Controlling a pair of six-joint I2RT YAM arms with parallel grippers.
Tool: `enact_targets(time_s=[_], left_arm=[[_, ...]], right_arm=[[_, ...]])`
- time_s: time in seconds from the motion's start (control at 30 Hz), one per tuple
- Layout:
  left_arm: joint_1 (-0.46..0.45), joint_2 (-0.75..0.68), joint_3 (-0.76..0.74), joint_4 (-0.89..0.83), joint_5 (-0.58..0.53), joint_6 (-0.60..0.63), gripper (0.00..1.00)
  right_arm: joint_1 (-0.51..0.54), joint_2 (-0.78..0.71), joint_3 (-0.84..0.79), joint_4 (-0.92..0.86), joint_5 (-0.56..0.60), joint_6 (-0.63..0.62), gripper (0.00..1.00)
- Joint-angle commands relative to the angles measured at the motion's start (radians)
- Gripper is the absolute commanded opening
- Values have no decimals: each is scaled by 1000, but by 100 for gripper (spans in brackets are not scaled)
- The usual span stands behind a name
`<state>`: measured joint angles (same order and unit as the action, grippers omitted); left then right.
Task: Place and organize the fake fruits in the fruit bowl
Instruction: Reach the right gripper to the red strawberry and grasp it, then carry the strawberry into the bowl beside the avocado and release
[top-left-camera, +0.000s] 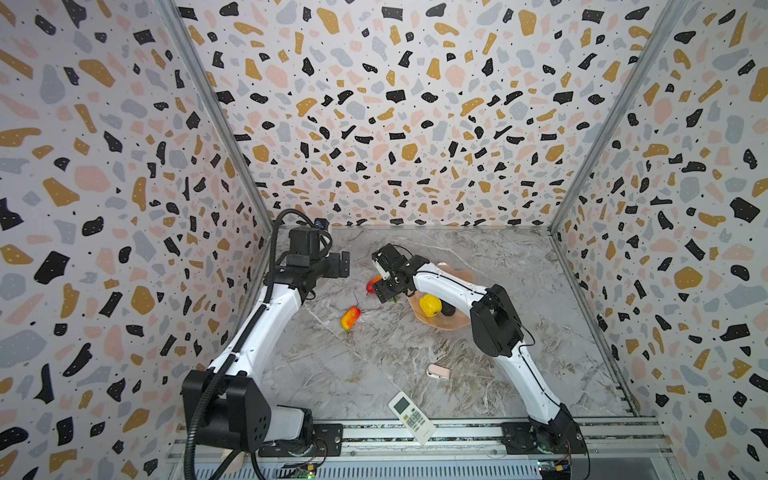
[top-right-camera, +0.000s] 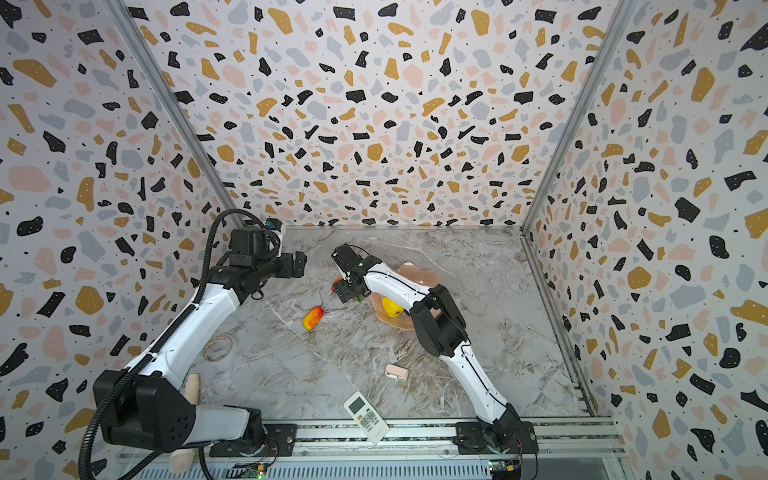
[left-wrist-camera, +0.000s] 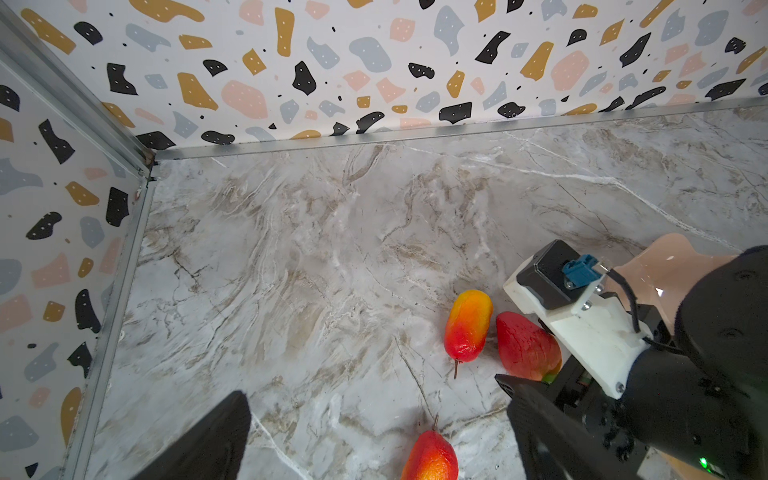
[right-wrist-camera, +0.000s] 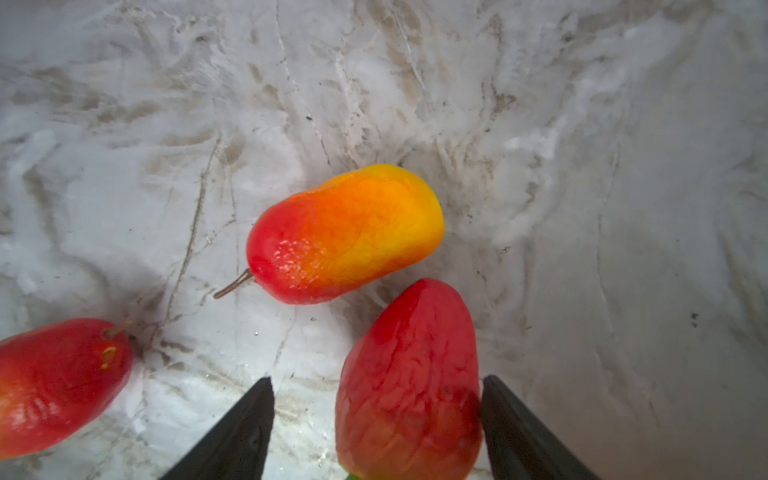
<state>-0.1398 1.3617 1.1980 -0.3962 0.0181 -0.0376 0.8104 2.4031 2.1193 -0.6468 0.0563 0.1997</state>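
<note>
While I watch from the remote desk, my list reads so:

1. R gripper (right-wrist-camera: 378, 379): reached across mid table, low over the marble. Fingers apart, straddling item 2. One finger (right-wrist-camera: 511, 424) touches the fruit's side; the other stands off w/ a strip of bare marble between. Not clamped.
2. Strawberry (right-wrist-camera: 409, 386): red, lying on the table (top-left-camera: 415, 357), outside the bowl. Mostly hidden under the gripper in both top views, where only its green leaves peek out.
3. Mango no. 1 (right-wrist-camera: 345, 232): red-to-yellow oval w/ thin stem. On the table just beside the strawberry's tip; I can't tell if they touch.
4. Mango no. 2 (top-left-camera: 350, 318): same colours, on the table nearer the front rail, apart from no. 1, approx. between the two arms.
5. Lemon (top-left-camera: 430, 304): bumpy yellow, inside the bowl.
6. Avocado (top-left-camera: 448, 309): dark, inside the bowl right next to the lemon, partly behind the R arm.
7. Fruit bowl (top-left-camera: 444, 324): pale pink, scalloped rim, on the right half of the table. R forearm passes over it.
8. L gripper (top-left-camera: 344, 264): held up off the table near the back left corner. Fingers wide apart, nothing between them.
9. Misc., non-task: pink gadget (top-left-camera: 438, 371) on the marble toward the front; white remote (top-left-camera: 412, 417) at the front edge, overlapping the rail.
</note>
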Motion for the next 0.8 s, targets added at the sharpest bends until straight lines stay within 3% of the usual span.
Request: enact_targets(time_s=[0.0,0.77], left_arm=[[-3,-10,26,29,10,6,100],[-3,-27,29,19,-1,13,100]], right_arm=[[-5,-9,21,-28,-5,2,75],[-7,18,47,-17,-78,-14,53]])
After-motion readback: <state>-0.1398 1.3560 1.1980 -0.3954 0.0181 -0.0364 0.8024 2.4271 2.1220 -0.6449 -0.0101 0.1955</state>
